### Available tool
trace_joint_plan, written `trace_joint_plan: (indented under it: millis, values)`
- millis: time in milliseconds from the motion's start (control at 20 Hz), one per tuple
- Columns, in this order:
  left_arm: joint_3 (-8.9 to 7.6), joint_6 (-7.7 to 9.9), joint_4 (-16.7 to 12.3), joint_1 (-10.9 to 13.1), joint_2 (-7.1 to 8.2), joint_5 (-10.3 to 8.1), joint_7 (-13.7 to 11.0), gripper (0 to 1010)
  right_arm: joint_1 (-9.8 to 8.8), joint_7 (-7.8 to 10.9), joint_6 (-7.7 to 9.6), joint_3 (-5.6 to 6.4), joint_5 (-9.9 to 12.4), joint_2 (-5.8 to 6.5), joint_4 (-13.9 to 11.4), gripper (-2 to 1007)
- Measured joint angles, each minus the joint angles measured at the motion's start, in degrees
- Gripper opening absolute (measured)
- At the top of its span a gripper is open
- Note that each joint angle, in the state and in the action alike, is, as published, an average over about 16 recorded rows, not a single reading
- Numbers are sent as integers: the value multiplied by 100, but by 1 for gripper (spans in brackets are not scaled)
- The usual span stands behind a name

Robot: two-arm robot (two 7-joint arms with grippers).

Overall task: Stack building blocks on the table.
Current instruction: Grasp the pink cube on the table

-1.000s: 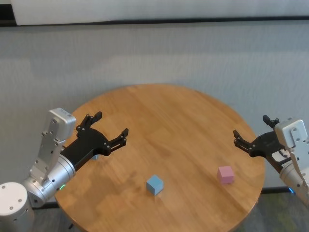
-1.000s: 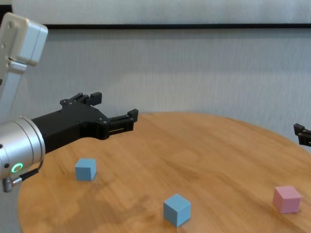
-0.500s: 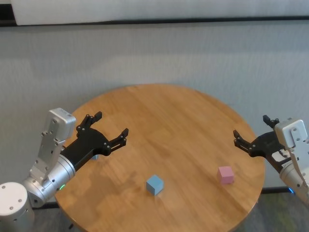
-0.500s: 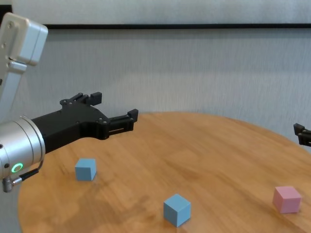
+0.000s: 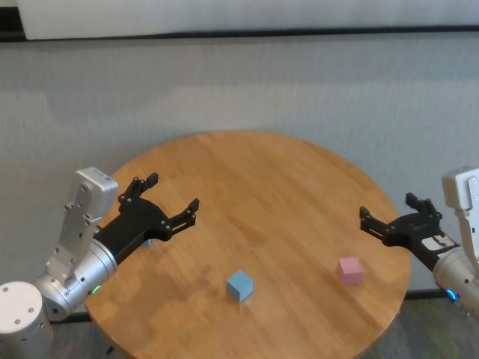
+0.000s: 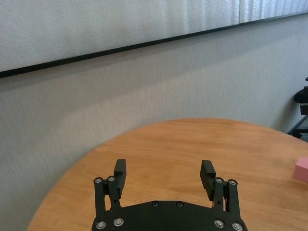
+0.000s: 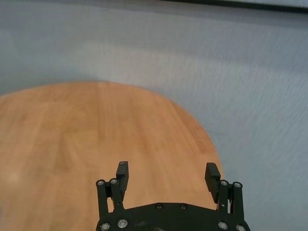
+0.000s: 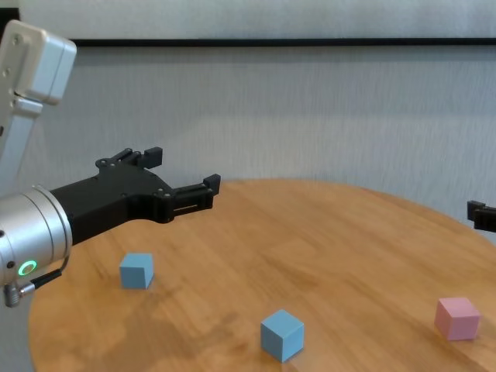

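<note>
Apparently unstacked, three cubes lie well apart on the table [image 8: 349,248]: one blue cube [image 8: 136,270] at the left, below the left gripper [image 8: 182,178]; a second blue cube [image 8: 282,335] near the middle; the pink cube [image 8: 457,318] at the right. Both grippers hover spread wide, holding nothing, the right gripper [image 5: 393,217] at the table's right rim. Judged small, light, rigid and matte, each cube should take a pinch across two opposite flat faces; the grip should stay square, lest the cube twist.

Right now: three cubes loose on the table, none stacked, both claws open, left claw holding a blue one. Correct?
Not quite: the left claw is open and empty, above the table. The chest view shows both blue cubes and the pink cube lying apart; the right claw is open.
</note>
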Motion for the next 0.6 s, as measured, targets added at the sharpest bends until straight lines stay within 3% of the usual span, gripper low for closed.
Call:
trace_joint_plan:
  millis: [300, 600]
  values:
    - [0, 0, 0, 0, 0, 0, 0, 1002, -245, -160, 765, 149, 289, -137, -483, 1005]
    - [0, 0, 0, 0, 0, 0, 0, 1002, -355, -399, 1271, 67, 166, -296, -702, 1005]
